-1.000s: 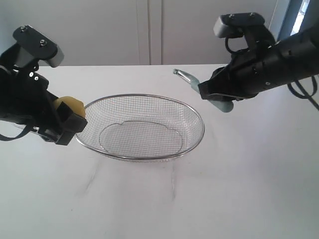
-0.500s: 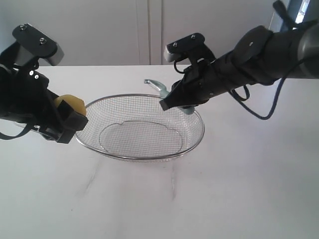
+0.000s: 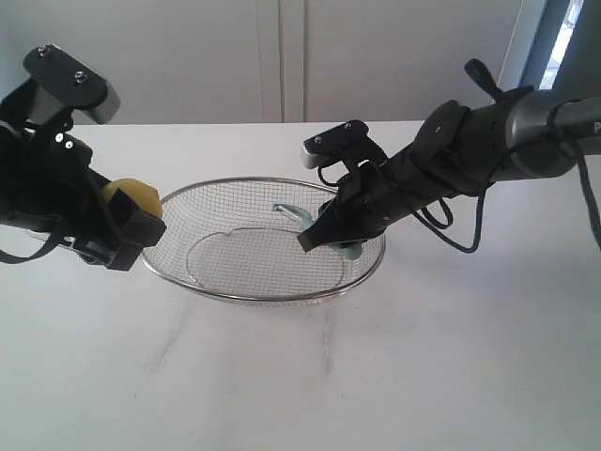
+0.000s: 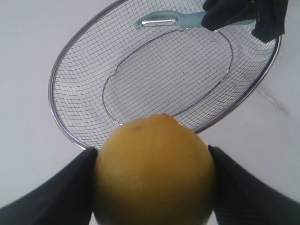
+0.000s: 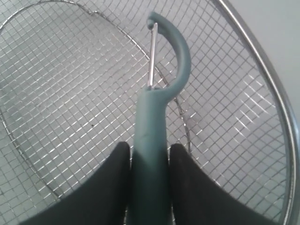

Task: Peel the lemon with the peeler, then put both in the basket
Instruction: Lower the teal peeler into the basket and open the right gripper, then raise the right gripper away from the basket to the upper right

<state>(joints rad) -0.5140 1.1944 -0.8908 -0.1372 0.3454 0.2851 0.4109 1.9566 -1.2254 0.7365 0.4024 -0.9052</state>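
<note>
The yellow lemon [image 3: 132, 198] [image 4: 153, 173] sits between the black fingers of my left gripper [image 3: 127, 225] [image 4: 152, 180], which is shut on it just outside the left rim of the wire mesh basket [image 3: 368, 272] [image 4: 70, 101]. My right gripper [image 3: 329, 230] [image 5: 150, 161] is shut on the teal handle of the peeler [image 3: 305, 216] [image 5: 152, 136] [image 4: 180, 19]. The peeler's blade end points into the basket, low over the right part of the mesh [image 5: 70, 93]. Whether it touches the mesh I cannot tell.
The basket stands on a white table [image 3: 451, 357]. A pale wall with a vertical seam [image 3: 282, 56] rises behind the table's far edge. The right arm [image 3: 488, 141] stretches from the upper right across the basket's right rim.
My right gripper carried the peeler from the back right, leftwards and down, until it is inside the basket's rim. The left gripper with the lemon has stayed still.
</note>
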